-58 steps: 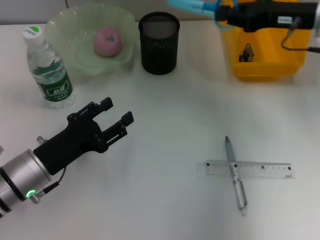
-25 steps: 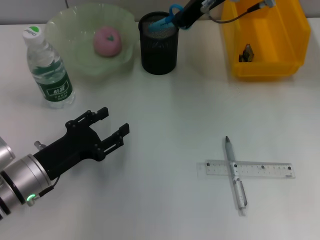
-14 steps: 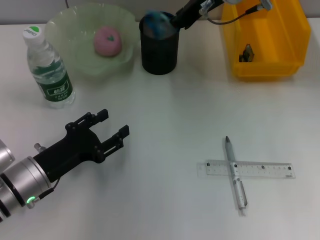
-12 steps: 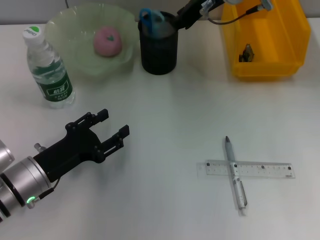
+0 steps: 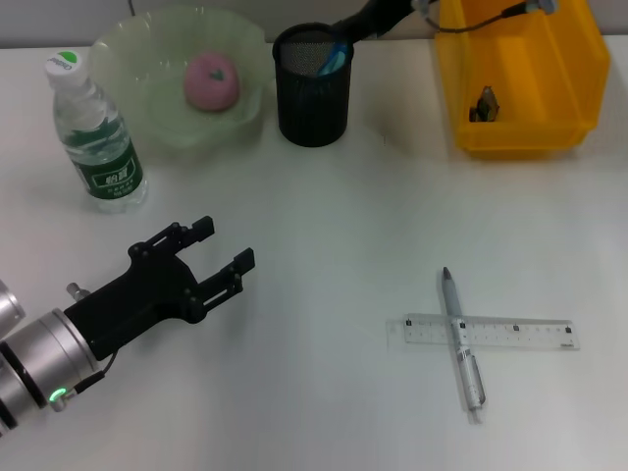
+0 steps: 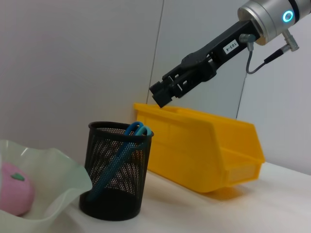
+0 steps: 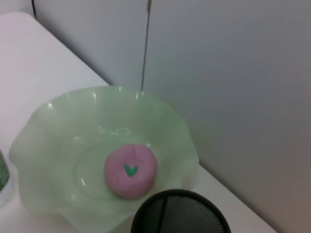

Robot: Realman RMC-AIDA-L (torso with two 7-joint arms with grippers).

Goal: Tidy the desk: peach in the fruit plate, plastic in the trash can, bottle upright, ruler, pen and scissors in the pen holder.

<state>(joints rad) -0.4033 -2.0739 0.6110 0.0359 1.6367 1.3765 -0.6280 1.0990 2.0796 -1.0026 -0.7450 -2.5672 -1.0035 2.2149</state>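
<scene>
The scissors [image 5: 334, 57] already lean inside the pen holder [image 5: 312, 85]. The right pincer [image 6: 164, 93] hangs just above its rim; I cannot tell how its fingers sit. The pen [image 5: 461, 340] lies across the ruler [image 5: 489, 333] on the surface, the ruler's long axis running left-right, nearer the right arm. The left pincer [image 5: 218, 250] rests spread wide.

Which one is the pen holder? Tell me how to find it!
Look along the far edge of the white table, between the pale green fruit plate and the yellow bin. The pen holder is the black mesh cup there, the only dark see-through thing, with blue scissors poking out.
</scene>
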